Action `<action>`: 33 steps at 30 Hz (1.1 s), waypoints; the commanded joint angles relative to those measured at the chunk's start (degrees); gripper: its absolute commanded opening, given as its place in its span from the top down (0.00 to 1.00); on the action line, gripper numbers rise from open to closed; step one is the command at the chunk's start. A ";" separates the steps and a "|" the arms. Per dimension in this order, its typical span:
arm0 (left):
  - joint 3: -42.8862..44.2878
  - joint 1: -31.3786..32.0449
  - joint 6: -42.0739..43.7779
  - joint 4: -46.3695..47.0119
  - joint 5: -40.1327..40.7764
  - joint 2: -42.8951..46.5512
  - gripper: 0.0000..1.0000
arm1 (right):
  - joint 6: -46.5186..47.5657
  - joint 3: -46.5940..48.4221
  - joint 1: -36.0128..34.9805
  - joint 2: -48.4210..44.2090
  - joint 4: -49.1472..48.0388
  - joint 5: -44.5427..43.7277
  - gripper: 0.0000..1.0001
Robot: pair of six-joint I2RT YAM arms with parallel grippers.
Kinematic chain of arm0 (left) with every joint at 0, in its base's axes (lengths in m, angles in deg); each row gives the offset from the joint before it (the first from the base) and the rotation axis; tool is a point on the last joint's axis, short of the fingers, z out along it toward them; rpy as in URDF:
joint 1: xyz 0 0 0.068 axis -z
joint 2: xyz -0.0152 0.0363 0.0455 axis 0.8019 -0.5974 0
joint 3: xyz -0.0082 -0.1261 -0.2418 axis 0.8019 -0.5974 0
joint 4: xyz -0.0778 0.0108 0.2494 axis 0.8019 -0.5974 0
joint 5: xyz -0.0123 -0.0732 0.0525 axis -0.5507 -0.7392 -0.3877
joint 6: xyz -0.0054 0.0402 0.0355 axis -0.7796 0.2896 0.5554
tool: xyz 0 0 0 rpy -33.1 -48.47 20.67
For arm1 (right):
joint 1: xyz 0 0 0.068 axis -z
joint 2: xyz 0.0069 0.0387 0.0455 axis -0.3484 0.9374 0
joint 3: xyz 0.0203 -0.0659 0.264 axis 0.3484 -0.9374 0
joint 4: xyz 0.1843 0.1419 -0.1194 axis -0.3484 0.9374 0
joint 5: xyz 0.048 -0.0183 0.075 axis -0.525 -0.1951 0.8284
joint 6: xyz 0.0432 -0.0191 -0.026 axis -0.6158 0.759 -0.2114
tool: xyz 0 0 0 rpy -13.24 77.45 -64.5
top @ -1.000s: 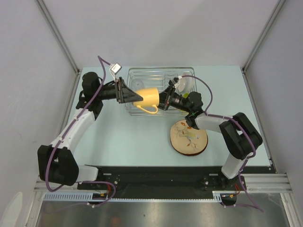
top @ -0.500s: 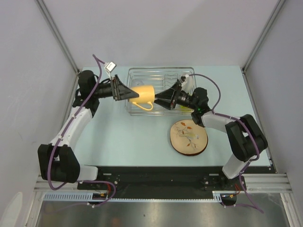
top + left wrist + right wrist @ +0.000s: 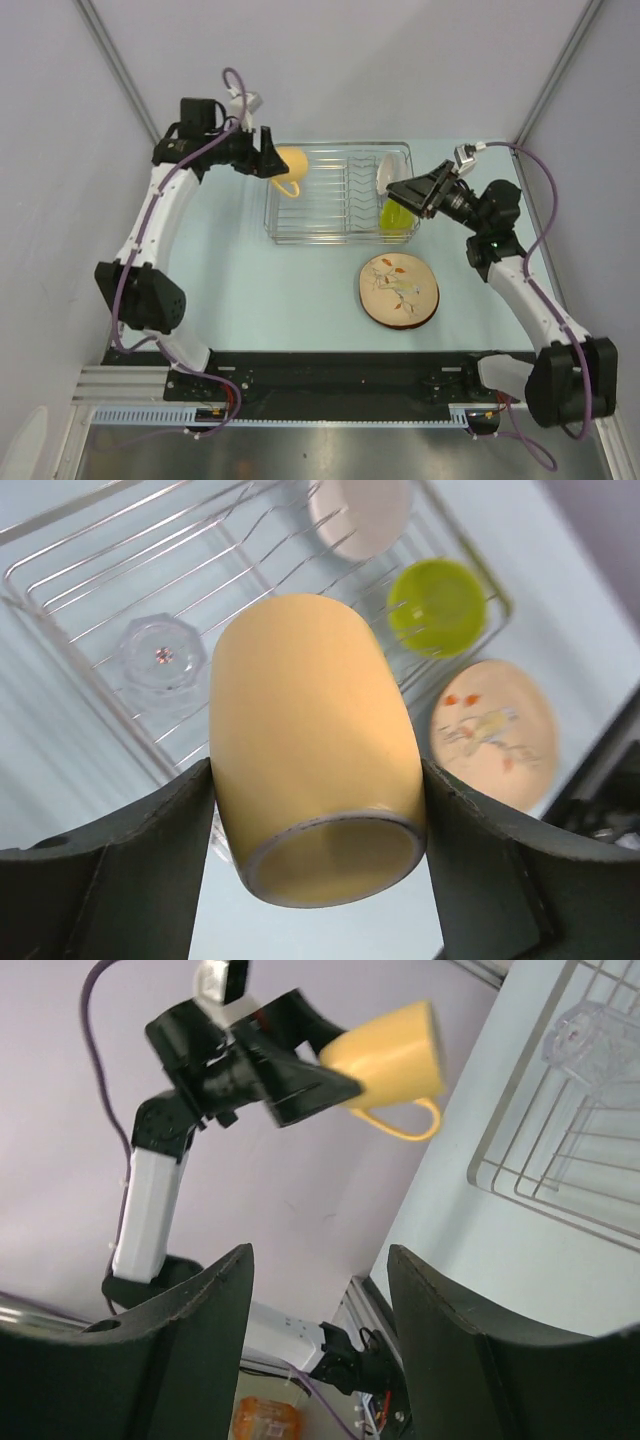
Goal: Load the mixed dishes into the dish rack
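My left gripper [image 3: 272,160] is shut on the yellow-orange mug [image 3: 289,165] and holds it in the air above the far-left corner of the chrome dish rack [image 3: 340,235]. In the left wrist view the mug [image 3: 310,730] sits sideways between both fingers, its closed base toward the camera. The rack holds the clear glass [image 3: 162,658], the white bowl [image 3: 388,172] and the lime-green bowl [image 3: 397,216]. The wooden leaf plate [image 3: 398,290] lies on the table in front of the rack. My right gripper [image 3: 405,189] is open and empty above the rack's right end.
Grey walls stand close on the left, right and back of the table. The black base rail [image 3: 340,375] runs along the near edge. The right wrist view shows the left arm [image 3: 150,1190] and the mug [image 3: 390,1050] against the left wall.
My left arm has carried the mug from over the rack's front left to its far-left corner. My right gripper has pulled away from the mug, to the rack's right end.
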 commanded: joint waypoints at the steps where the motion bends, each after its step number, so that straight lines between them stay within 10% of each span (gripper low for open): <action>1: 8.82 6.24 15.09 -13.79 18.17 -5.90 1.00 | 8.12 0.29 0.60 -7.37 12.06 -1.02 0.39; 33: 10.06 16.35 28.99 -9.94 34.47 -22.26 1.00 | 9.36 -3.93 3.76 -14.32 16.73 -1.11 0.40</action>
